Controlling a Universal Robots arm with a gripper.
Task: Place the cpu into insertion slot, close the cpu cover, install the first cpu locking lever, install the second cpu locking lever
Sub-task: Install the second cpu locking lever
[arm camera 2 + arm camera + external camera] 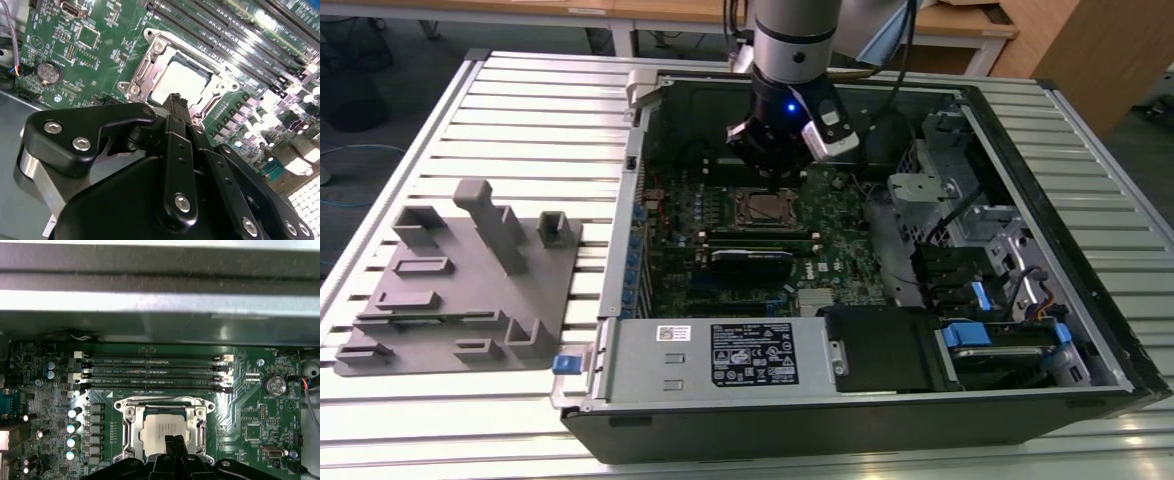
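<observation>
Though over cpu [162, 429], jaws together.

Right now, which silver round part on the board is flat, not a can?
The coin cell, a flat disc in a black holder beside the memory slots. The capacitors past the socket stand upright.

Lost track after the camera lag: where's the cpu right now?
The cpu sits in the insertion slot on the green board, framed by the cpu cover, with the gripper just above it in both wrist views.
</observation>
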